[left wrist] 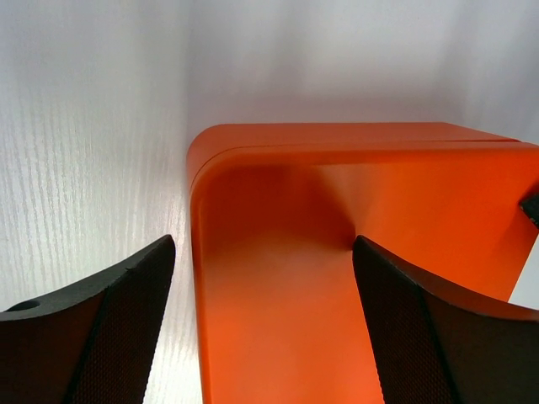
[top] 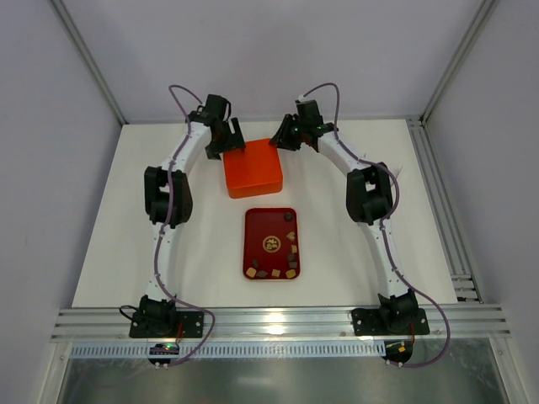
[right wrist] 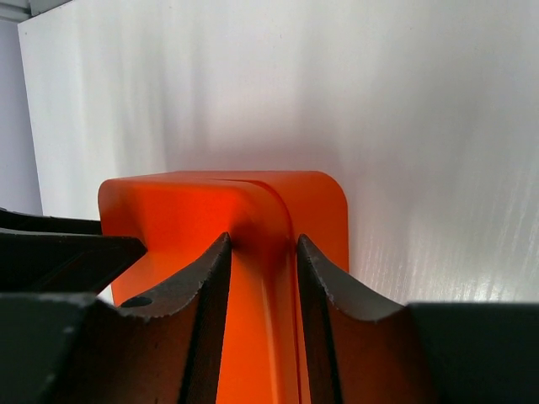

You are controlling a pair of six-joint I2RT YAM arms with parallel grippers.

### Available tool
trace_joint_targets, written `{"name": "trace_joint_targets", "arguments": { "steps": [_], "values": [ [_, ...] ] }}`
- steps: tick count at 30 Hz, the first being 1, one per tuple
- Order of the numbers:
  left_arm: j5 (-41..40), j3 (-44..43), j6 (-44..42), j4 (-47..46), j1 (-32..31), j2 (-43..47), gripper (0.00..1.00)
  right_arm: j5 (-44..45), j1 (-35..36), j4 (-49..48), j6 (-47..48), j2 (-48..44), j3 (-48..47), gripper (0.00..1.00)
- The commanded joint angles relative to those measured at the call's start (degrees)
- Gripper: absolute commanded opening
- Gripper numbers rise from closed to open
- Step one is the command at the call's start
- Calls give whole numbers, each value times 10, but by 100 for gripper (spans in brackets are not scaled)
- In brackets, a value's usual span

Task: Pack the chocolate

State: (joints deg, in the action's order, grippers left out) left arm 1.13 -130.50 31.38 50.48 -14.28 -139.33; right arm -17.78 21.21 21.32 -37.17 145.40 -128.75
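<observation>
Box-opening step, it seems: right gripper [right wrist: 263,239] jaws clamped on closed orange box [top: 253,168] upper-right edge, left gripper [left wrist: 263,242] jaws apart astride its upper-left corner; next probably needs the lid lifted, chocolate pieces [top: 290,273] all lying on dark red tray [top: 248,240] lower centre.

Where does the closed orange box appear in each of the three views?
Top external: the glossy orange box with rounded corners sits upper centre, beyond the dark red tray.
Left wrist: the box fills centre and right.
Right wrist: the box is lower centre-left.
Shared landmark: the white table.
</observation>
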Motion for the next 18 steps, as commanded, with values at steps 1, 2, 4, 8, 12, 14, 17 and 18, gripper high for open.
{"name": "trace_joint_targets", "arguments": {
  "steps": [1,2,4,8,12,14,17,18],
  "values": [
    [-52,24,-25,108,-5,-79,83,24,17,87,23,42,-7,31],
    [-50,16,-26,112,-6,-82,81,24,18,89,22,42,-7,31],
    [-46,13,-28,115,-6,-86,81,24,19,91,24,42,-8,31],
    [-42,4,-30,126,-6,-96,76,27,21,107,25,44,-18,29],
    [-39,-4,-34,138,-10,-106,73,29,23,123,30,48,-29,29],
    [-38,-5,-37,141,-12,-111,72,32,26,130,32,48,-32,28],
    [-31,-5,-40,145,-14,-115,71,32,30,137,32,47,-33,27],
    [-30,-5,-41,147,-15,-118,70,31,31,138,32,46,-33,27]
  ]
}}
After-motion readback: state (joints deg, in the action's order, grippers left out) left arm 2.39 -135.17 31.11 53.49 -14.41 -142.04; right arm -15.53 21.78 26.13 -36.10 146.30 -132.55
